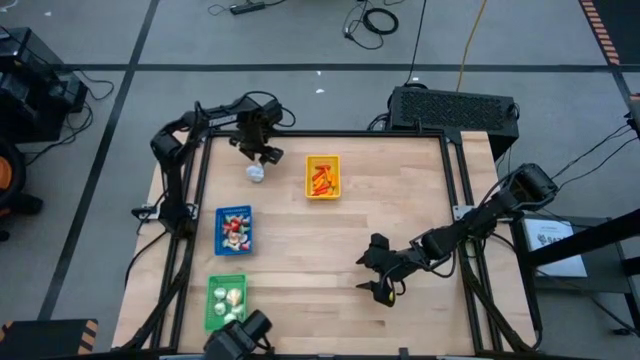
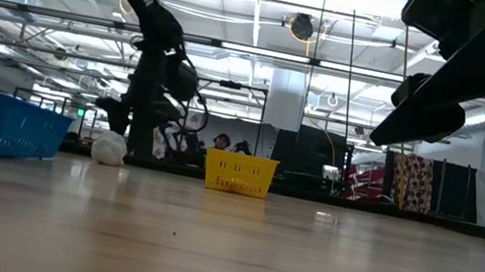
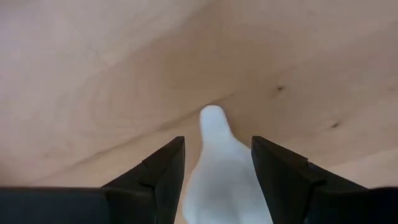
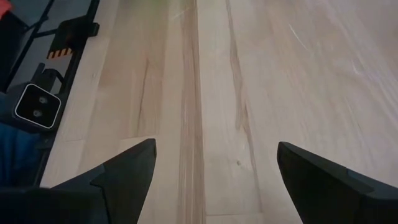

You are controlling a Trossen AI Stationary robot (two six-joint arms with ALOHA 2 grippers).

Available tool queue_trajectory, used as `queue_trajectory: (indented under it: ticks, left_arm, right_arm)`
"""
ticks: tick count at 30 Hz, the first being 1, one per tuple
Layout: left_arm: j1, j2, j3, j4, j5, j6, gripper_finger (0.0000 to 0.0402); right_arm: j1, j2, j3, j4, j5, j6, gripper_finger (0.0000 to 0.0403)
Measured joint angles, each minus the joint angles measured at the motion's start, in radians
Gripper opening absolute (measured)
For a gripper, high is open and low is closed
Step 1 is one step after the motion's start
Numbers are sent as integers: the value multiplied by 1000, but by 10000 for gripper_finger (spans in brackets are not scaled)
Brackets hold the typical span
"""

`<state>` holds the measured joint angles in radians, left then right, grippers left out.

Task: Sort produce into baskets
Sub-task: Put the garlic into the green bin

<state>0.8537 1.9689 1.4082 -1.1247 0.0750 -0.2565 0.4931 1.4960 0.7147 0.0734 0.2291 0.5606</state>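
High view: my left hand [image 1: 262, 160] was at the bench's [image 1: 400, 210] far left, its fingers open around a whitish garlic bulb [image 1: 256, 173] that rested left of the yellow basket [image 1: 322, 177]. My right hand [image 1: 375, 270], open and empty, waited near right.

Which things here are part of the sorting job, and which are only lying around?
Part of the job:
- white garlic piece, between left hand's fingers
- yellow tray
- blue tray
- green tray

Lying around:
- black box behind table
- floor cables
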Motion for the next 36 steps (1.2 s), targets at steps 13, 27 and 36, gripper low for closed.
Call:
queue_trajectory:
  ticks: [13, 27, 36]
  left_arm:
    - [-41, 77, -1, 4, -1, -18, 192]
    - [-45, 78, -1, -17, -37, 8, 145]
    - [-56, 78, -2, -17, -39, 9, 70]
  right_arm:
    - [0, 0, 0, 5, 0, 3, 325]
    - [0, 0, 0, 5, 1, -1, 325]
    - [0, 0, 0, 5, 1, 0, 325]
